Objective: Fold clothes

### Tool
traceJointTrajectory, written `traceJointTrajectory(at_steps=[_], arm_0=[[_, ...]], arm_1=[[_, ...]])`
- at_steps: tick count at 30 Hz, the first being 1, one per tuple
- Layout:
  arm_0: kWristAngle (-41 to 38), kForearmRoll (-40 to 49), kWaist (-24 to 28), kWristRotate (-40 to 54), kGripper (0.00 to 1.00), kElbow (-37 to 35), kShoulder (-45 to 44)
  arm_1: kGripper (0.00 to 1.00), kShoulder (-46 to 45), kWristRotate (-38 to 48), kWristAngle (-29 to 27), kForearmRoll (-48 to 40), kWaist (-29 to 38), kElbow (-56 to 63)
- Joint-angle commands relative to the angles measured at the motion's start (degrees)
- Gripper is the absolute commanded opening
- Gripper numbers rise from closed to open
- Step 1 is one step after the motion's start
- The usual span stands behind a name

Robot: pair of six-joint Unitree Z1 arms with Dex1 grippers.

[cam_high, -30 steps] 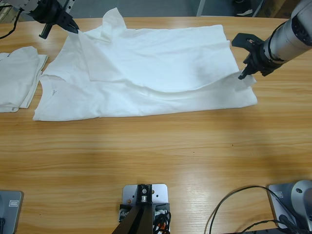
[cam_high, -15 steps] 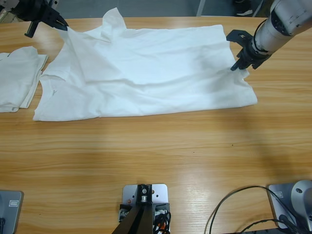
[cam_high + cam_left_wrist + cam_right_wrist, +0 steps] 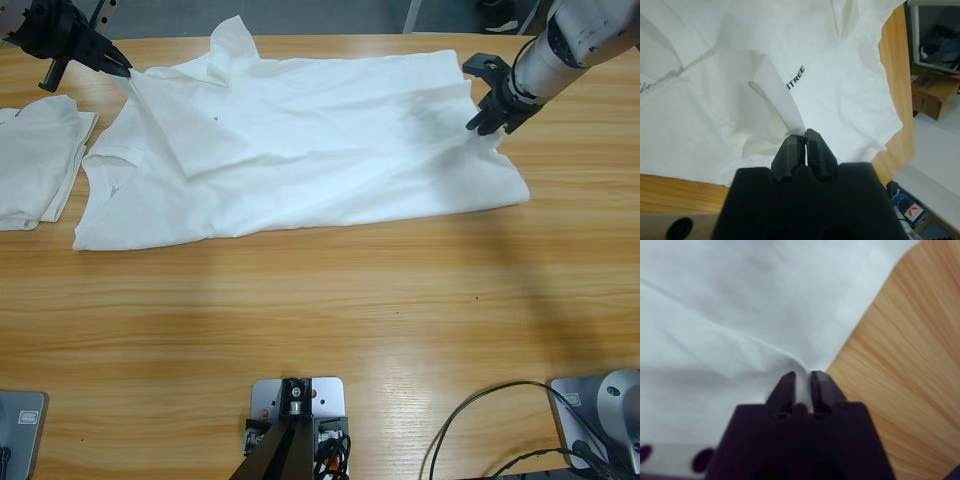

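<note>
Two grippers held one white shirt between them, spread across the far half of the wooden table. You had each arm pinch an opposite end, which reads as a way to keep the cloth stretched flat while a fold is carried over; that is a judgement from how it lay.

Your left gripper sat at about ten o'clock in the overhead view, near the table's far edge. Its jaws were closed on a thin raised fold of the shirt, on the end that carries the black chest lettering in the wrist view. The cloth rose in a narrow peak to the tips, so it was lifted well off the table. That arm entered from the upper corner and pointed inward and down.

Your right gripper sat at about two o'clock, at the shirt's other end. Its jaws were nearly closed, with a sliver of white cloth between them, just beside bare wood. That arm came down from the upper corner at a slant, wrist bent toward the shirt.

Another folded white shirt lay at nine o'clock, just beside the spread one's sleeve; whether they touched, I could not tell.
</note>
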Motion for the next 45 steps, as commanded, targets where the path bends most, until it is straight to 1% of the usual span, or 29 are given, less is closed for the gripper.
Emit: traceJointTrajectory(at_steps=[1, 4, 7, 9, 10, 12, 14, 16, 19, 25, 30, 33, 37, 39, 40, 41, 42, 43, 44, 45], arm_0=[[0.37, 0.42, 0.57, 0.21, 0.000, 1.85, -0.13], [0.46, 0.14, 0.64, 2.48, 0.000, 0.73, -0.95], [0.88, -0.14, -0.50, 7.88, 0.000, 0.23, -1.67], [2.36, -0.14, -1.19, 9.65, 0.000, 1.50, -1.94], [3.27, -0.09, -1.75, 9.48, 0.000, 3.29, -2.71], [3.27, 0.16, -3.16, 6.89, 0.000, 6.00, -4.03], [3.23, 0.81, -6.69, 3.82, 0.000, 7.86, -4.78], [3.23, 1.56, -10.10, -1.23, 0.000, 10.69, -5.87], [3.50, 1.44, -13.46, -5.57, 0.000, 13.80, -7.03], [4.34, 1.39, -13.93, -7.35, 0.000, 16.62, -9.27], [4.59, 1.39, -13.93, -7.86, 0.000, 19.45, -9.97], [4.75, 1.21, -13.93, -7.82, 0.000, 21.15, -9.76], [5.59, -0.93, -13.93, -7.63, 0.000, 22.86, -7.84], [5.82, -3.22, -13.93, -7.54, 0.000, 23.02, -6.21], [5.85, -4.32, -13.93, -7.26, 0.052, 22.82, -5.65], [6.78, -5.41, -13.93, -5.82, 0.407, 22.49, -5.54], [8.03, -6.29, -13.93, -3.29, 0.728, 21.82, -5.72], [8.37, -8.07, -13.93, -0.53, 0.869, 21.31, -5.75], [8.45, -9.67, -13.93, 1.32, 0.951, 20.92, -5.75], [8.45, -11.09, -13.93, 3.08, 0.964, 20.47, -5.75]], arm_1=[[1.000, -1.56, -0.02, -4.35, -0.78, -0.23, 3.06], [1.000, -6.66, 1.58, -7.99, -0.78, -0.23, 5.10], [1.000, -11.92, 4.52, -5.78, -0.60, -0.23, 8.18], [1.000, -14.25, 5.73, -4.25, -0.58, -0.14, 10.07], [1.000, -15.26, 6.54, -3.41, 0.05, 0.35, 10.88], [1.000, -15.59, 6.79, -3.41, 1.07, 2.11, 11.04], [1.000, -15.87, 7.24, -3.41, 1.60, 3.66, 11.02], [1.000, -15.91, 7.42, -3.49, 2.27, 4.46, 10.97], [1.000, -16.28, 7.42, -3.46, 2.81, 4.60, 11.34], [1.000, -16.19, 7.56, -2.32, 2.83, 6.26, 13.82], [1.000, -16.87, 9.55, 0.92, 2.48, 8.75, 14.15], [1.000, -17.95, 11.48, 2.41, 2.48, 8.98, 14.12], [1.000, -19.14, 13.71, 6.35, 2.23, 9.39, 14.03], [0.996, -19.77, 15.86, 10.06, 1.02, 9.44, 14.03], [0.996, -20.21, 17.26, 12.36, 0.12, 9.56, 13.91], [0.996, -20.67, 18.84, 14.09, -0.74, 10.02, 13.68], [0.999, -21.00, 21.08, 15.90, -1.62, 10.23, 13.54], [1.000, -21.07, 24.36, 18.01, -2.64, 10.23, 13.47], [1.000, -20.85, 26.58, 19.31, -3.10, 10.26, 13.38], [1.000, -20.44, 28.35, 20.45, -3.57, 10.35, 13.45]])
